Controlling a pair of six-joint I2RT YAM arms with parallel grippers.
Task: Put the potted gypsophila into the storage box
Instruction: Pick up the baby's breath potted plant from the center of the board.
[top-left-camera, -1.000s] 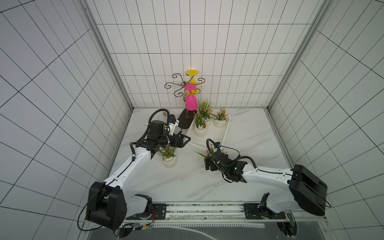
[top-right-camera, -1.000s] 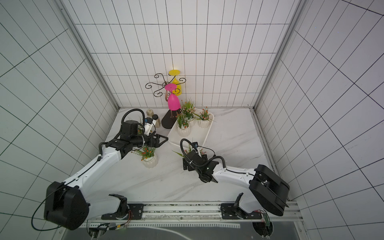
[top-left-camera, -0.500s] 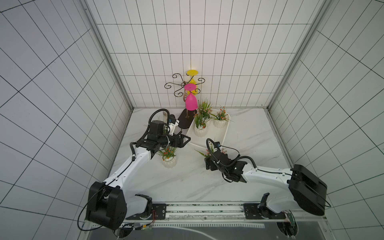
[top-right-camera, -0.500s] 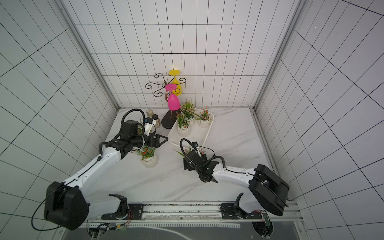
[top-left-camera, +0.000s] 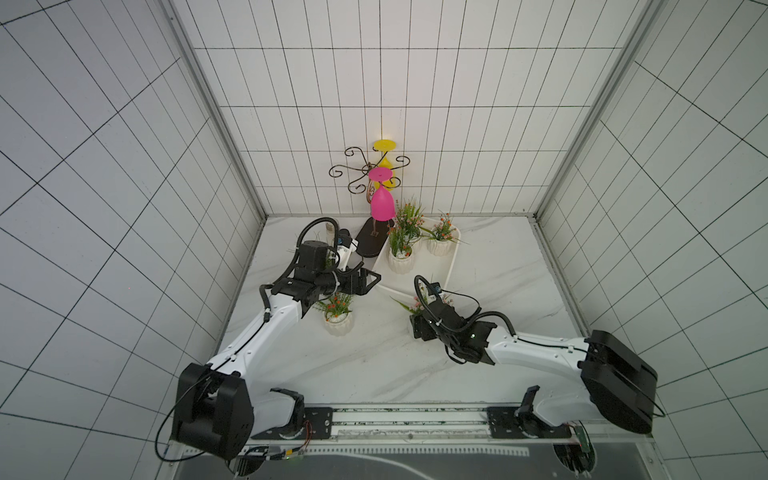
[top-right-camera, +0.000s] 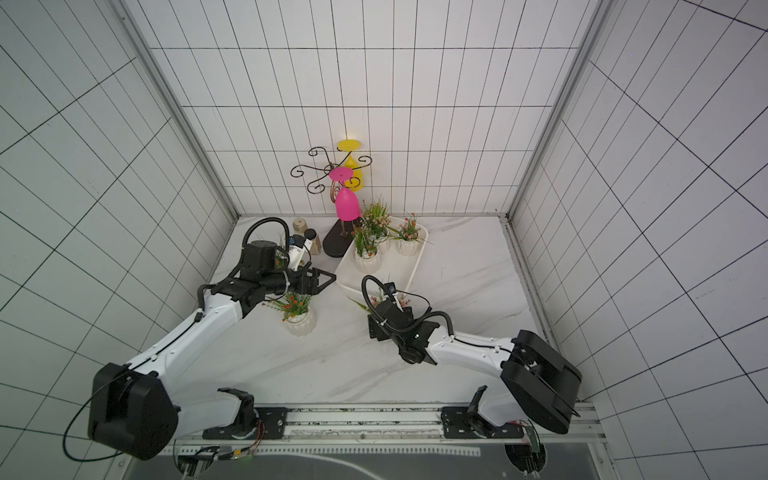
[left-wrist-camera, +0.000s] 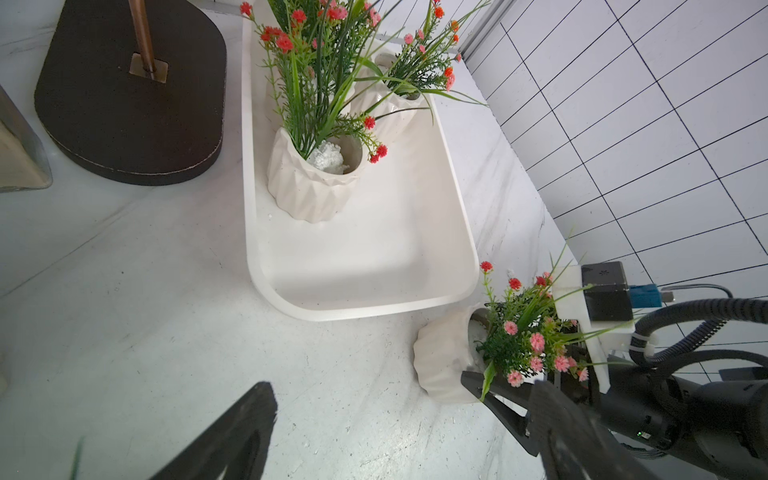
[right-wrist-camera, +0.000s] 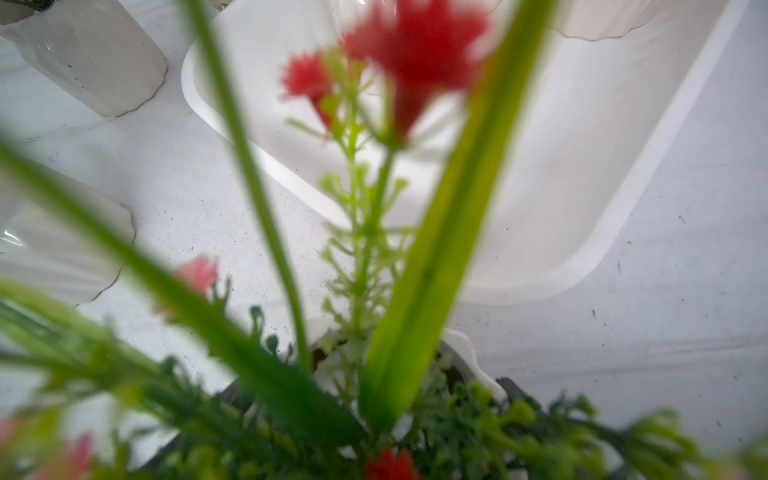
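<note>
Jaws of the right gripper (top-left-camera: 418, 321) sit either side of the pot (left-wrist-camera: 440, 357), one finger (left-wrist-camera: 496, 397) right at its wall. Pinched or only bracketed, I cannot tell. That pot is on the table (left-wrist-camera: 124, 332), just outside the near end of the box (left-wrist-camera: 365, 309) and not in it. At the box's far end stand other pots (left-wrist-camera: 311, 187). Over to the left gripper (left-wrist-camera: 399, 436): jaws spread wide above bare table, with a loose pot (top-left-camera: 338, 322) standing near it.
</note>
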